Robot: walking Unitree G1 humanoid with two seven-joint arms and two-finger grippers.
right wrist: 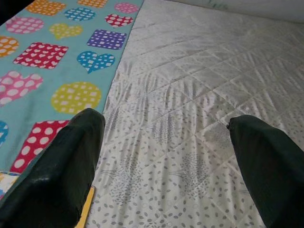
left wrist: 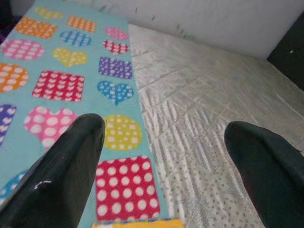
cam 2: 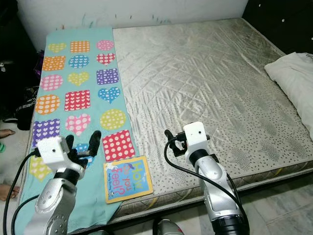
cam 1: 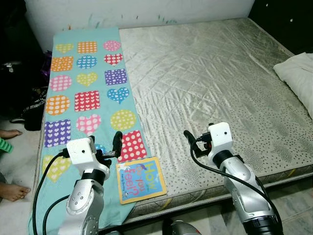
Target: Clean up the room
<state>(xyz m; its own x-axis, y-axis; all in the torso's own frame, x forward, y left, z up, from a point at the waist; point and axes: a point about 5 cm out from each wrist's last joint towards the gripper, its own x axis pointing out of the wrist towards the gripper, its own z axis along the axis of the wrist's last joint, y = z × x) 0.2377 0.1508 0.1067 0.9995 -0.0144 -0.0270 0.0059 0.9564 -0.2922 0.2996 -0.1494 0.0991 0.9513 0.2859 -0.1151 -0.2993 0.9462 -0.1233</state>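
Observation:
A children's picture book (cam 1: 142, 179) with a blue cover and yellow border lies flat near the bed's front edge, half on a teal blanket (cam 1: 88, 88) patterned with dotted hearts and squares. My left gripper (cam 1: 105, 145) hovers open just above and left of the book, nothing between its fingers; its wrist view shows the fingertips (left wrist: 90, 126) wide apart over the blanket, with the book's yellow edge (left wrist: 137, 223) just below them. My right gripper (cam 1: 198, 135) hangs open over the bare mattress (cam 1: 210, 73), right of the book, and holds nothing.
A white pillow (cam 1: 299, 73) lies at the bed's right edge. A person's bare feet (cam 1: 13, 191) rest on the floor left of the bed, and dark bags (cam 1: 34, 105) sit there too. A white wall (cam 1: 137, 10) backs the bed.

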